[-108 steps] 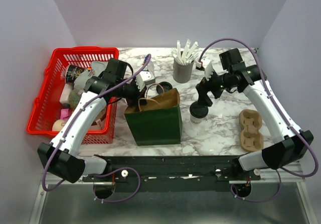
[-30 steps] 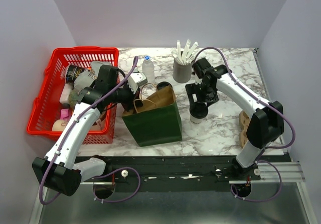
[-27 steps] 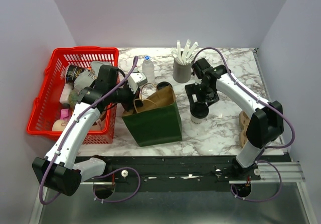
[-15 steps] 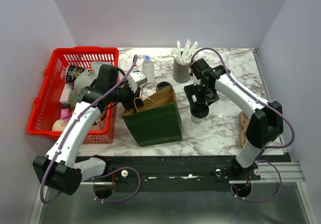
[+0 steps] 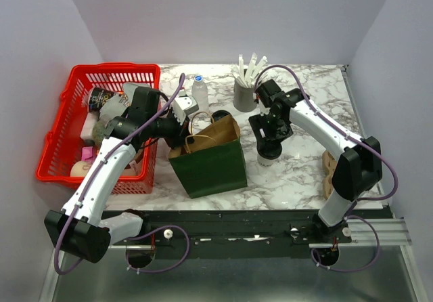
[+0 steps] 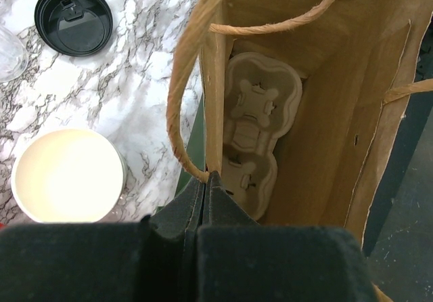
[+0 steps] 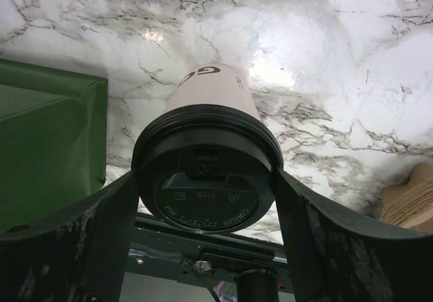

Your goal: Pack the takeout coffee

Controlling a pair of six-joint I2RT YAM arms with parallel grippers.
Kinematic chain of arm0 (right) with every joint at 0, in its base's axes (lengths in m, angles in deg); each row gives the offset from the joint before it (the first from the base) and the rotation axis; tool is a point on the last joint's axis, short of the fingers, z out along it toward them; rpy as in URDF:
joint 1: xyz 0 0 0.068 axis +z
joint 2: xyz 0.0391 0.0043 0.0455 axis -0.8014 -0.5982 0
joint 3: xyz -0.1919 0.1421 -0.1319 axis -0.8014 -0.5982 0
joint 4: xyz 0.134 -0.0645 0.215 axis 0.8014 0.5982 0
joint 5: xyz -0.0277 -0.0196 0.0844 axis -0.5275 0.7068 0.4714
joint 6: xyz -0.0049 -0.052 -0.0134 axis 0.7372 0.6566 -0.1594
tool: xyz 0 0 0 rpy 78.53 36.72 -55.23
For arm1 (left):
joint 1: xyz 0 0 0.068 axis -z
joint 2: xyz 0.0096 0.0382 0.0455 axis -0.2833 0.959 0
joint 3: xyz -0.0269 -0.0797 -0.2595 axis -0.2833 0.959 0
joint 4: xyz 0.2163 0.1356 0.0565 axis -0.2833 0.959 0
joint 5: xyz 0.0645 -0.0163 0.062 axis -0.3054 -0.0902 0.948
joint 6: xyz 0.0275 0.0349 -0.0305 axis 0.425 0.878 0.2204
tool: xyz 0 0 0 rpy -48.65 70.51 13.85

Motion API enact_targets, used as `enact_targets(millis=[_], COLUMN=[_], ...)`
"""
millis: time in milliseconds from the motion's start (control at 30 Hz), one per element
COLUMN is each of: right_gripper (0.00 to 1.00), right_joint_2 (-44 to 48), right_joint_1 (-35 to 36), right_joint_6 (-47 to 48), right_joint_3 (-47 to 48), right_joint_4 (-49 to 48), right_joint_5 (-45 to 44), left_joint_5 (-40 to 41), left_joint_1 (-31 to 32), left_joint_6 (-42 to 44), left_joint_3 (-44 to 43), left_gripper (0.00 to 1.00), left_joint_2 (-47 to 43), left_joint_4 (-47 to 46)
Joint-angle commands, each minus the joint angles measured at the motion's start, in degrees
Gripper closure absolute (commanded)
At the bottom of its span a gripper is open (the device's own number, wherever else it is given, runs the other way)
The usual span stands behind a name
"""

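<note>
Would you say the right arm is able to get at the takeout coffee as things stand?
Probably yes: the right gripper has its jaws astride the takeout coffee, seemingly touching its lid on both sides; the green bag stands clear.

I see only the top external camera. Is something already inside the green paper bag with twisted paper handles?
Observer: Yes. A beige moulded-pulp two-cup carrier is inside the green paper bag, close to one wall.
Operator: What does the left end effector hold?
Observer: It is shut on the bag's twisted paper handle.
Operator: And the right end effector?
Observer: Its fingers press both sides of the black plastic lid of the cream paper cup.
</note>
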Motion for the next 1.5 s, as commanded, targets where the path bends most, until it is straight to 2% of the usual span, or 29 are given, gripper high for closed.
enact_targets(millis=[0,133,200,400,500,700,833,933,1000,1033,1067,1167,1333,1467], right_gripper=[0.20,0.35,0.38,0.38,0.38,0.38,0.42,0.43,0.43,0.43,0.43,0.44,0.46,0.47], right_joint_2=[1.25,2.30,3.09,5.90,6.70,6.35,8.19,10.30,11.71,12.23,12.85,15.66,16.46,16.89], right_joint_1=[0.17,-2.29,-3.34,-5.62,-8.08,-13.10,-13.10,-13.10,-13.10,-13.10,-13.10,-12.66,-12.66,-12.57], right_joint_6=[2.70,5.78,7.01,11.32,13.95,20.98,28.09,29.69,31.00,34.49,36.53,39.88,45.51,46.30], right_joint_3=[0.15,3.05,4.98,8.76,14.02,31.51,36.36,38.21,39.26,39.79,39.45,36.38,36.36,37.51], right_joint_4=[-0.60,0.01,0.80,1.77,1.60,0.37,-0.86,-1.30,-0.17,0.88,1.85,1.95,4.76,7.13], right_joint_5=[0.63,5.64,6.26,5.30,5.64,18.90,29.52,34.20,40.95,44.20,50.06,52.84,50.12,49.67], left_joint_5=[-0.92,-2.15,-3.73,-7.16,-8.12,-9.27,-10.23,-10.24,-10.41,-10.68,-11.20,-10.77,-8.67,-7.78], left_joint_1=[-0.40,-0.40,-0.40,-0.40,-0.22,0.39,0.66,1.27,1.62,1.89,2.06,2.85,4.26,5.23], left_joint_6=[-0.01,0.87,1.57,0.43,-0.44,-0.80,-1.68,-2.12,-1.59,-1.50,-1.50,-1.50,-1.94,-2.82], left_joint_3=[-1.03,-2.00,-2.62,-3.94,-4.55,-6.22,-7.36,-9.20,-10.79,-11.14,-11.93,-13.07,-13.78,-15.00], left_gripper=[0.99,0.99,1.00,1.00,1.00,1.00,1.00,1.00,1.00,1.00,0.94,0.88,0.85,0.76], left_joint_2=[0.80,1.24,1.51,3.09,3.88,6.34,7.39,8.27,8.71,9.06,9.24,9.77,11.70,14.51], left_joint_4=[0.79,1.49,1.76,0.62,-0.96,-1.93,-2.72,-2.38,-1.85,-1.50,-1.49,-1.14,-1.84,-2.37])
